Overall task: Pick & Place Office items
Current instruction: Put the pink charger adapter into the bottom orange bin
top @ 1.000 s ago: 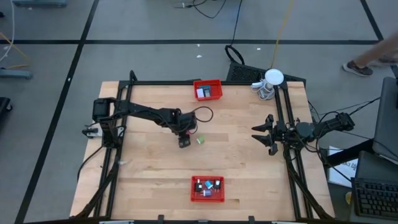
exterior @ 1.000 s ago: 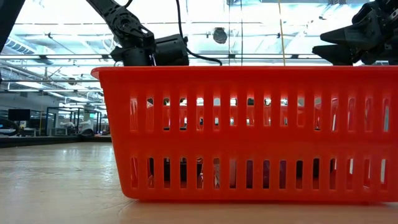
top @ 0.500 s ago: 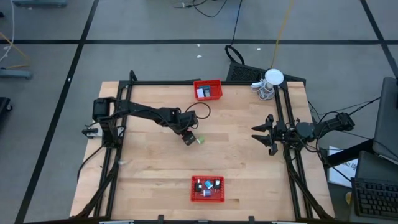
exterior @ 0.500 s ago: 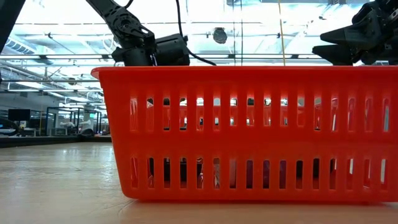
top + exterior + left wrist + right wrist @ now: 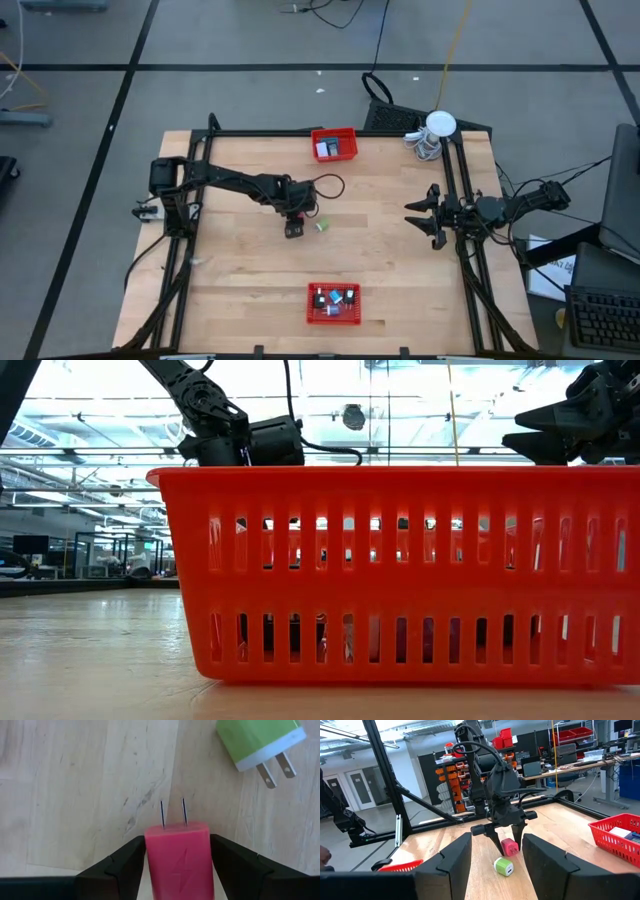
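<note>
Prongs forward, pink charger [image 5: 179, 861] in left gripper [image 5: 178, 857]

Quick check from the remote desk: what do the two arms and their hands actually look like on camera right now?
Both arms are dark, jointed links. The left hand has two matte black fingers with angular, faceted faces. A black cable loops off the left arm's wrist. The right hand is equally black, its two pointed fingers forked, with cables trailing behind it. No markings show on either.

Left gripper [image 5: 293, 229] sits mid-table, just beside a small green item [image 5: 321, 226] on the light wooden tabletop [image 5: 240, 270]. Right gripper [image 5: 415, 217] hangs near the right edge. One red mesh basket [image 5: 334, 144] at the far edge, another red mesh basket [image 5: 333, 303] at the near edge.
</note>
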